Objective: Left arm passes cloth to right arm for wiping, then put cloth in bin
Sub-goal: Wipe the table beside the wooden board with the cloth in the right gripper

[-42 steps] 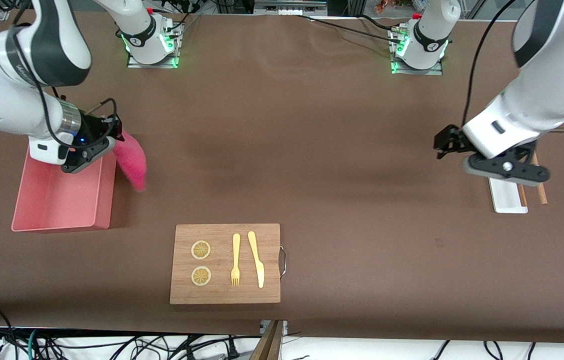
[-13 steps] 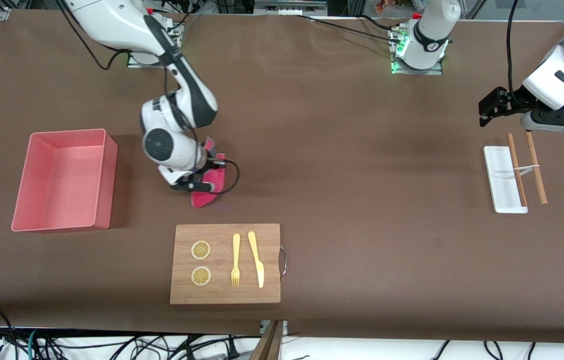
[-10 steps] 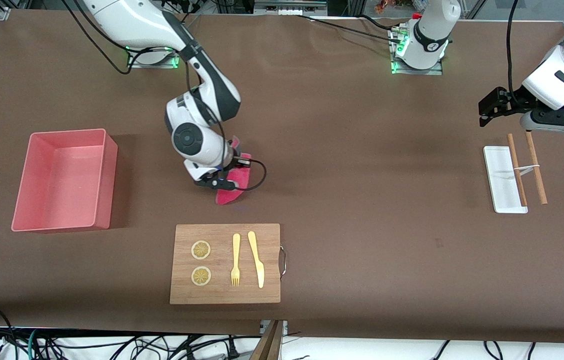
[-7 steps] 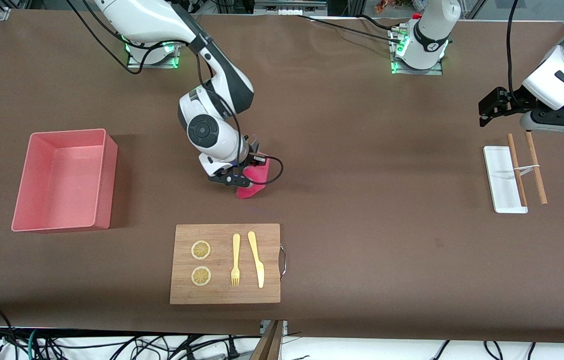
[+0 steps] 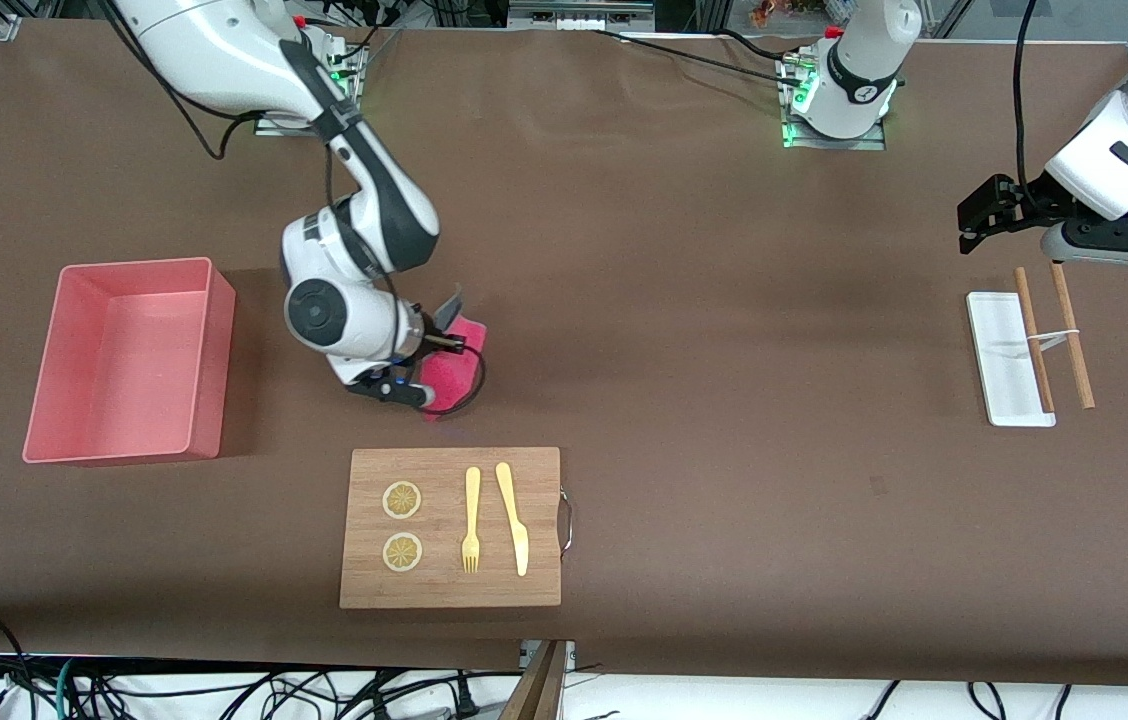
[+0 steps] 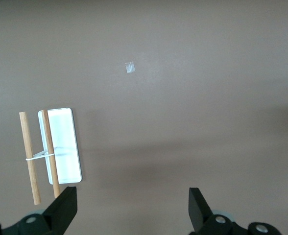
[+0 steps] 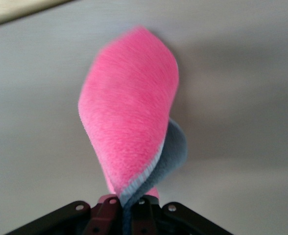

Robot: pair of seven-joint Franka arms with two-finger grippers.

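Bare desk (image 5: 724, 380) lies open between the cutting board (image 5: 451, 527) and the white tray (image 5: 1007, 358), while the bin (image 5: 129, 360) sits clear of the right arm's end.

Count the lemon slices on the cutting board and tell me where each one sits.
2. Both lie on the wooden cutting board, beside the yellow fork, toward the right arm's end. One lemon slice is farther from the front camera; the other lemon slice is nearer. None looks hidden.

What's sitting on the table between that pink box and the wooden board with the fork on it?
Nothing: between the bin and the cutting board the front view shows only bare brown tabletop.
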